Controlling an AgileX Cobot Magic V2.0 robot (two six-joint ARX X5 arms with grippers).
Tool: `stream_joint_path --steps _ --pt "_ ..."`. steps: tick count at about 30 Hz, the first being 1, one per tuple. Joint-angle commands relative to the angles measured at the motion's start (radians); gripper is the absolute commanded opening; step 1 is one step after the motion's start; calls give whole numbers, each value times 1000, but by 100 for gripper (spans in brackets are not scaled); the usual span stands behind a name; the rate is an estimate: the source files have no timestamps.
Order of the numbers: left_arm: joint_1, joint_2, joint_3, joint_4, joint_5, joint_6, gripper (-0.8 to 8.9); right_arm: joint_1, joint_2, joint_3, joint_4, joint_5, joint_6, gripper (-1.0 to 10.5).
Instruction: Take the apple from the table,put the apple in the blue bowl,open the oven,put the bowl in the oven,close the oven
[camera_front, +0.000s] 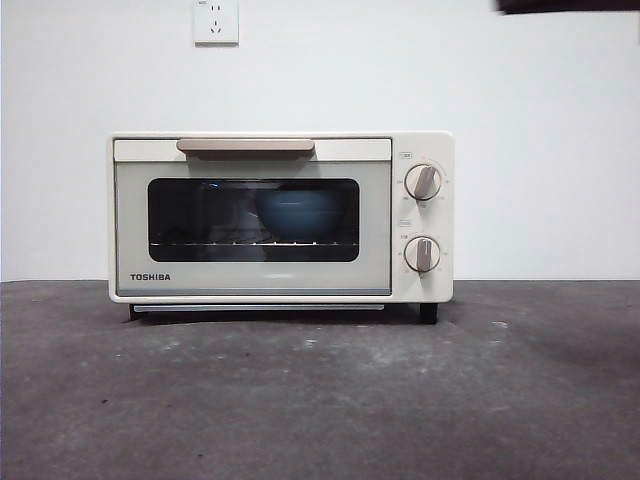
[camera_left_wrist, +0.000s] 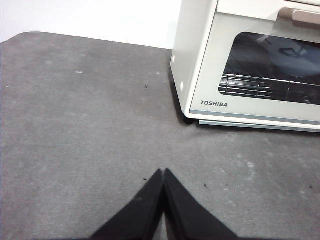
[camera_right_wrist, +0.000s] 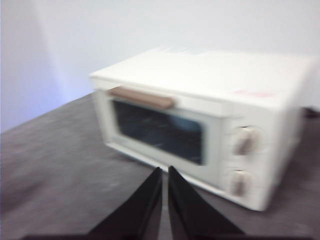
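The cream-white TOSHIBA oven (camera_front: 280, 217) stands on the dark grey table (camera_front: 320, 400) with its door closed. Through the dark glass I see the blue bowl (camera_front: 300, 212) resting on the rack inside. The apple is hidden; I cannot make it out through the glass. My left gripper (camera_left_wrist: 163, 172) is shut and empty, low over the table in front of the oven's TOSHIBA-logo corner (camera_left_wrist: 250, 65). My right gripper (camera_right_wrist: 165, 172) is shut and empty, raised and back from the oven (camera_right_wrist: 200, 125) on its knob side. A black arm tip (camera_front: 565, 5) shows at the top right corner.
The beige bar handle (camera_front: 245, 146) runs along the top of the door, and two knobs (camera_front: 422, 182) sit on the oven's right panel. A white wall with a socket (camera_front: 216, 20) stands close behind. Bare scuffed table stretches before the oven.
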Motion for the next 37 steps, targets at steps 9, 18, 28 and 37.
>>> stream_joint_path --steps 9,18,28,37 --pt "-2 -1 -19 -11 2 -8 7 -356 -280 -147 -87 -15 -98 3" --pt "-2 -1 -19 -11 2 -8 7 -476 -480 -367 3 -7 -121 3" --pt "-2 -1 -19 -11 2 -8 7 -474 -603 -474 -56 66 -102 3" --pt "-2 -1 -19 -10 2 -8 7 -474 -603 -474 -227 68 -103 3"
